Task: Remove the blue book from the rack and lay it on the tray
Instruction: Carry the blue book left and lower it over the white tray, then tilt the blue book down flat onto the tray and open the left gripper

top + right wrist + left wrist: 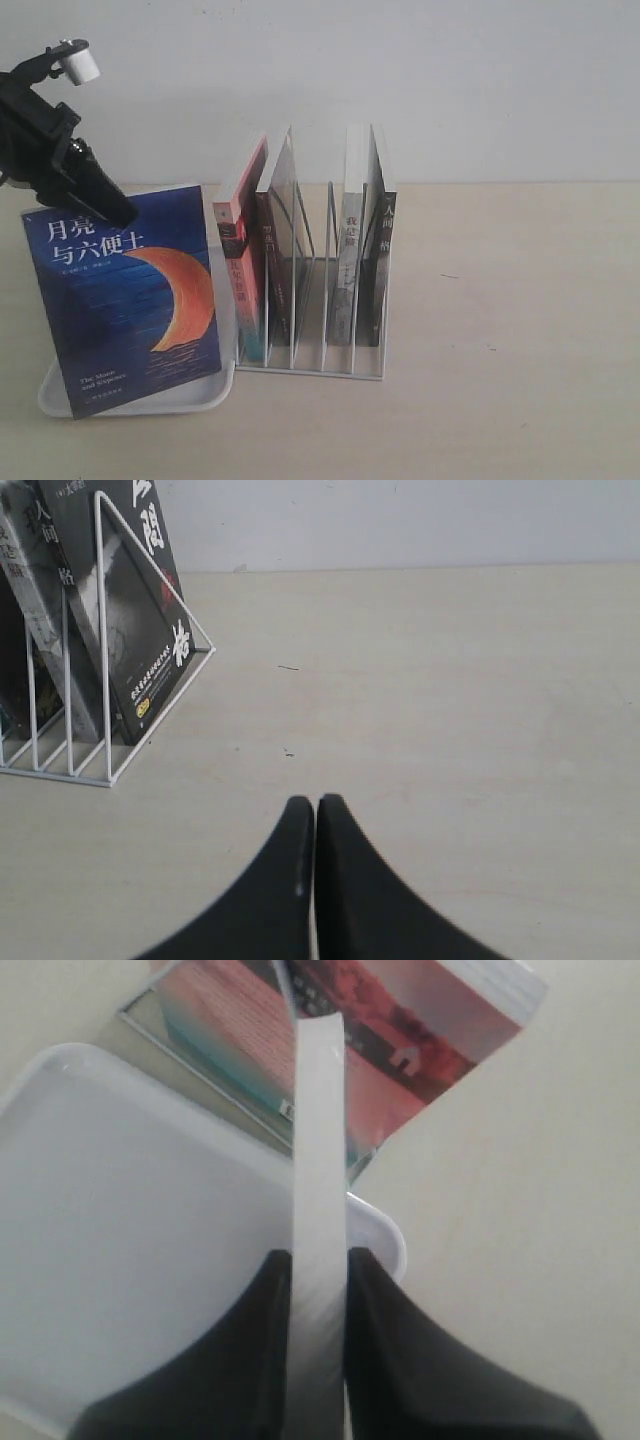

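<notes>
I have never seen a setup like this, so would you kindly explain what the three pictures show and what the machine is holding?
This is a robot with two arms, each ending in a two-fingered gripper. One picture comes from a camera off the arms; the other two come from cameras on the wrists, looking along the fingers. On the table stand a white wire rack with several books and, beside it, a white tray. The left gripper pinches the blue book by its top edge, holding it upright over the tray. The right gripper is shut on nothing, above bare table near the rack.
</notes>
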You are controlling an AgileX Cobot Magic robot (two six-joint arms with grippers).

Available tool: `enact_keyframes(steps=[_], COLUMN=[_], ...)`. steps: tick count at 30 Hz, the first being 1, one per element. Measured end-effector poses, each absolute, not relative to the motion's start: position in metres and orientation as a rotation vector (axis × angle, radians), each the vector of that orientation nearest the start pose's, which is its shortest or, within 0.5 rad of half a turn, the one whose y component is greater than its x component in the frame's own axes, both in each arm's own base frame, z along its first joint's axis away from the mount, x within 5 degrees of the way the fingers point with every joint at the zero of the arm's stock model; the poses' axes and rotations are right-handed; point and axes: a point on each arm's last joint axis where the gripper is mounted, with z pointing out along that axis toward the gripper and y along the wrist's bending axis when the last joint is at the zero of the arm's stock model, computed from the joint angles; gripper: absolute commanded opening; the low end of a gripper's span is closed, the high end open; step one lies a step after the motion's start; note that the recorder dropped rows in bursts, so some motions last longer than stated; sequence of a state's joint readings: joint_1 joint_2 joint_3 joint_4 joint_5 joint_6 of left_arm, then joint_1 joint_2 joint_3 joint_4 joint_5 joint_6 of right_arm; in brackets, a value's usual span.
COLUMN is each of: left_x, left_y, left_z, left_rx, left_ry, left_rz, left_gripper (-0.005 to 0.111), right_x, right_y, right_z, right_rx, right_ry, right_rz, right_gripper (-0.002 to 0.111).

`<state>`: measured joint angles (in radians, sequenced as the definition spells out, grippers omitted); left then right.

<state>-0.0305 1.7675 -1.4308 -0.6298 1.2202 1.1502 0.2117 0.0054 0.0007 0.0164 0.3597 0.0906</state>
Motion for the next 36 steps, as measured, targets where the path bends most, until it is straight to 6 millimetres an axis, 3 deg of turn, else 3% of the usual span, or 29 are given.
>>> enact_keyframes(steps=[12,28,36], left_x=[0.358,0.379,0.38], left_y=[-0.058,-0.053,-0.056], left_z=[0.275,0.272,0.267], left_rx=[1.405,1.27,1.346], left_ry=[2.211,2.151,2.116], left_rz=[-0.562,-0.358,-0.398], left_gripper=[0.004,0.004,0.004], right_x=[0.052,0.052,0.052], right_y=[0.012,0.012,0.012], right_z=[0.18,0.18,0.18], right_rx=[-0.102,-0.102,-0.102], right_ry=[1.853,1.853,1.853], right_rz=[0.227,0.227,0.227], right_gripper=[0.0,0.0,0.0])
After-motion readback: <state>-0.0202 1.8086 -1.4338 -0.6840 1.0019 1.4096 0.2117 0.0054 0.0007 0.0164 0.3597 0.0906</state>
